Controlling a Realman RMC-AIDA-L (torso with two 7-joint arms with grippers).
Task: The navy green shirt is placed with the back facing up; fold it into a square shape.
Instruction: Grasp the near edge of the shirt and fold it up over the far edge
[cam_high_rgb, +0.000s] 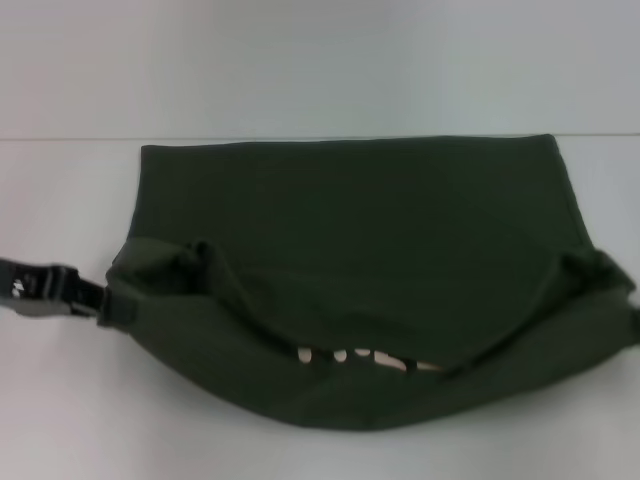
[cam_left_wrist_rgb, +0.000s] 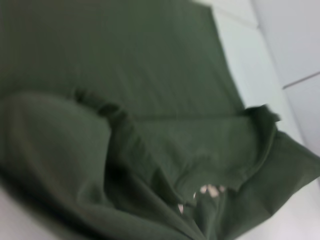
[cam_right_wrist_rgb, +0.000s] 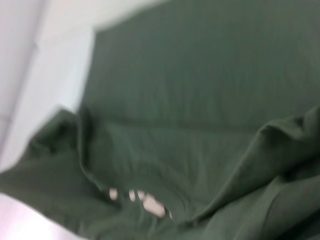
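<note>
Head view: navy green shirt (cam_high_rgb: 360, 250) lies on white table (cam_high_rgb: 60, 400), near edge lifted and bunched at both lower corners. Left gripper (cam_high_rgb: 112, 305) at shirt's left corner, fingers hidden in cloth, cannot tell how wide. Right gripper barely shows at shirt's right corner, cannot tell either. White label (cam_high_rgb: 365, 358) peeks out at shirt's near fold.

Left wrist view: shirt (cam_left_wrist_rgb: 150, 75) fills picture, raised fold close by, label (cam_left_wrist_rgb: 210, 190) under fold.

Right wrist view: shirt (cam_right_wrist_rgb: 200, 75), folds, label (cam_right_wrist_rgb: 150, 202) again.

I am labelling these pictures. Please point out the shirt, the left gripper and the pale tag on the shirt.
navy green shirt (cam_high_rgb: 360, 220), head view, flat far half.
left gripper (cam_high_rgb: 112, 303), head view, tip at the shirt's edge.
pale tag (cam_high_rgb: 365, 358), head view, in the sagging fold's gap.
</note>
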